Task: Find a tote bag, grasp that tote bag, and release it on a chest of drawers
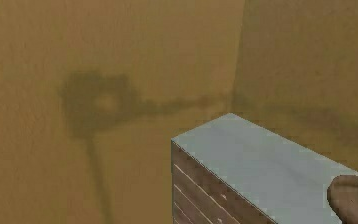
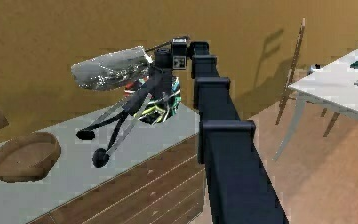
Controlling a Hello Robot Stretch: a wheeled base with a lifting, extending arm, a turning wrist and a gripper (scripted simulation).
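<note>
Grey-topped chest of drawers: lower left of the arm side view. Its pale top and planked wooden front also show at the lower right of the forward view.

Arm: dark square bar running from bottom centre to upper centre.

Table: pale, at the right edge, with a wooden chair just beside it.

Tote bag: judged to be the silver-grey crumpled mass left of upper centre. It sits against the ochre wall and above the chest top. A teal-and-dark portion lies below the wrist. Whether any part rests on the top cannot be told.

Handling, by judgement:
- Light, soft and limp; it will sag and fold, not keep its form.
- The glossy skin may be slippery.
- Not fragile.
- Take hold at a gathered fold or strap, not on the smooth flank.

Bowl: brown, on the chest top at the far left.

Gripper: thin fingers slant down and left from the wrist, with the tips over the chest top. Whether it grasps anything, or is released, cannot be told.

Count:
- One chest of drawers
- One arm
- One table
- One chair
- One tote bag
- One bowl
- One gripper with two fingers
</note>
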